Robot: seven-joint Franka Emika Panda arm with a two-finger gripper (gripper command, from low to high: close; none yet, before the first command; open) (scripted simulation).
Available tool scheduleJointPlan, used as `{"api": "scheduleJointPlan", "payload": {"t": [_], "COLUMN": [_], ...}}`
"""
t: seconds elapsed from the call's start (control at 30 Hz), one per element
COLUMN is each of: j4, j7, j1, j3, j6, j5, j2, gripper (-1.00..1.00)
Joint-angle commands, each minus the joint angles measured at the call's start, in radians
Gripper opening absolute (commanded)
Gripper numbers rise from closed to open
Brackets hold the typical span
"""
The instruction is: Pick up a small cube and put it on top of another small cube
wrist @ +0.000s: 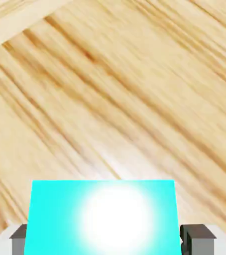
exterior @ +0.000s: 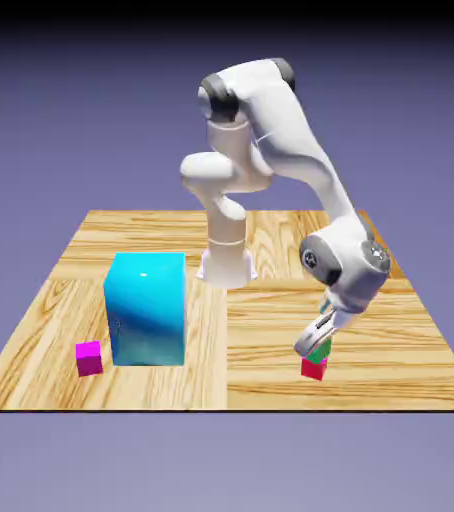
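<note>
1. Gripper (wrist: pixel 113 241) at the exterior view's lower right, slanting down toward the lower left; its fingertips flank the small teal-green cube (exterior: pixel 320 350) closely, grasping it.
2. That cube is directly above the small red cube (exterior: pixel 314 369), appearing to meet it, partly hidden by the fingers. In the hand view its cyan top fills the bottom middle, far edge level with the frame, sides running between the two fingertips.
3. The red cube sits on the wooden table (exterior: pixel 261 370), turned a little, so its lower edge slopes down toward the exterior view's right.
4. The arm (exterior: pixel 286 130) reaches from the base at upper middle, over and down to the lower right.
5. The large cyan block (exterior: pixel 148 310) stands upright left of centre, its long axis vertical.
6. A small magenta cube (exterior: pixel 89 359) sits at lower left, just beside the block, one side nearly facing the camera.
</note>
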State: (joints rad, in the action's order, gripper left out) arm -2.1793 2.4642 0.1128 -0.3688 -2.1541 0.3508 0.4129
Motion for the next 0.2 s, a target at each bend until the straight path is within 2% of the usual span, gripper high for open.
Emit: {"api": "scheduleJointPlan", "payload": {"t": [0.0,0.17], "j4": [0.008,0.041], "j7": [0.018,0.097], "j1": [0.036,0.194], "j3": [0.033,0.175], "j6": [0.017,0.092], "j5": [-0.026,-0.137], "j2": [-0.019,-0.099], "gripper": [1.00,1.00]}}
